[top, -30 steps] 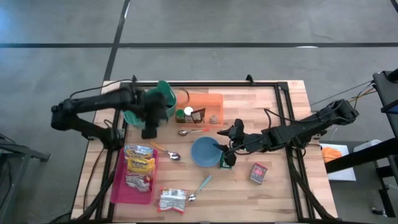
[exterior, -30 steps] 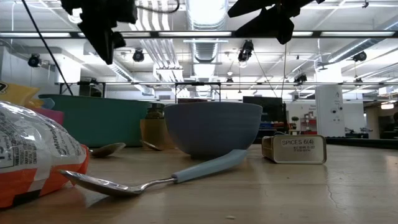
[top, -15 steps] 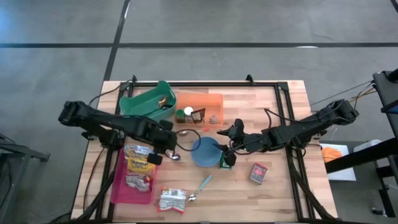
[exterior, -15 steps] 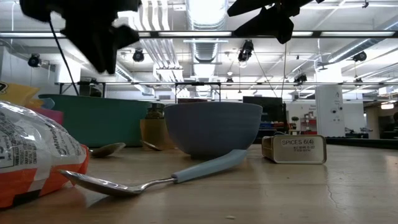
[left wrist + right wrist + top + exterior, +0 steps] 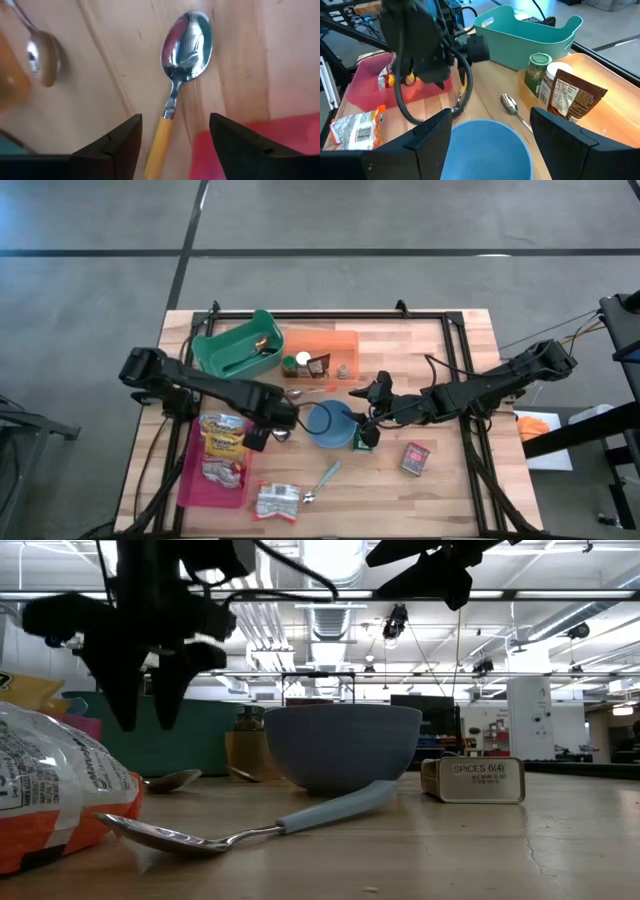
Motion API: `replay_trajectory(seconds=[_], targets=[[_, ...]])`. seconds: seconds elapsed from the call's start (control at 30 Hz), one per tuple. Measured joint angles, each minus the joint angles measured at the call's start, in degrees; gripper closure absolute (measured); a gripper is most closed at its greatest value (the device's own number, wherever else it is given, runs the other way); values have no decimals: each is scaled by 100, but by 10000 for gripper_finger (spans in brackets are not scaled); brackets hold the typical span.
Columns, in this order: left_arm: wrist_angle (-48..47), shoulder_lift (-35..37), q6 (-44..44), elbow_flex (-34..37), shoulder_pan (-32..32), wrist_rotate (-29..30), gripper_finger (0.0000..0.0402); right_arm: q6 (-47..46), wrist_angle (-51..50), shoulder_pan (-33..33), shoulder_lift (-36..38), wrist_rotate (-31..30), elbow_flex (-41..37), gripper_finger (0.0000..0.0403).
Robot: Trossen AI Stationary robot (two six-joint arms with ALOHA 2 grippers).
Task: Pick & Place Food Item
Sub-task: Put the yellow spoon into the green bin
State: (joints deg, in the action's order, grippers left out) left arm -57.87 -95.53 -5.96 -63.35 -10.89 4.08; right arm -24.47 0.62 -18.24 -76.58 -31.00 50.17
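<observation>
Since a second ago the left arm has swung away from the green bin (image 5: 235,345) at the back of the table and come forward and down toward the middle, so its left gripper (image 5: 262,428) now hangs low over a yellow-handled spoon (image 5: 181,70) that lies just beside the pink tray (image 5: 196,480). From its wrist view the two fingers stand apart with the spoon's handle showing between them, nothing held, the shiny bowl of the spoon lying flat on the bare wood. The tray carries yellow and silver snack packets (image 5: 225,442), and another red-and-white packet (image 5: 276,502) lies loose on the wood near the front edge. A blue bowl (image 5: 330,423) sits at the middle of the table, close to the left gripper on one side and the right gripper (image 5: 368,430) on the other; the right one hovers well above the bowl's rim with its fingers spread and empty, a small green item on the wood below it that I can't make out. Behind the bowl an orange tray (image 5: 335,342) holds spice jars and a brown pouch, with a plain spoon (image 5: 300,392) lying before it. A light-blue-handled spoon (image 5: 322,481) lies toward the front, and a small spice tin (image 5: 415,459) stands well apart on the right, with open wood around it. A black frame (image 5: 455,370) runs along the table's back and sides.
</observation>
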Motion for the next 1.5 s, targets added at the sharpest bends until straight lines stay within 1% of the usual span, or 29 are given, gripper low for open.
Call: replay_trajectory(seconds=[0.13,0.4,0.7,0.83,0.9,1.0,1.27,1.3,1.4,1.5], targets=[[8,-355,0,0,-5,-2,158,-9,-1,0,0,2,0,138],[111,-880,-128,9,27,47,157,-57,-22,0,0,4,0,138],[261,-867,-122,406,169,67,158,-53,-37,0,0,20,0,138],[415,-839,-120,546,165,76,165,-46,-35,0,2,20,0,138],[415,-841,-120,545,165,62,178,-44,-26,0,4,19,0,138],[420,-845,-154,538,161,43,217,-57,-17,0,7,17,0,138],[545,-845,-48,557,156,13,370,-52,-30,-62,9,15,103,138],[569,-844,-24,556,157,59,380,-45,-32,-75,7,17,111,138],[657,-843,5,551,155,294,381,-37,-33,-134,9,17,116,138],[712,-830,26,551,157,379,381,30,-33,-142,9,15,116,138]])
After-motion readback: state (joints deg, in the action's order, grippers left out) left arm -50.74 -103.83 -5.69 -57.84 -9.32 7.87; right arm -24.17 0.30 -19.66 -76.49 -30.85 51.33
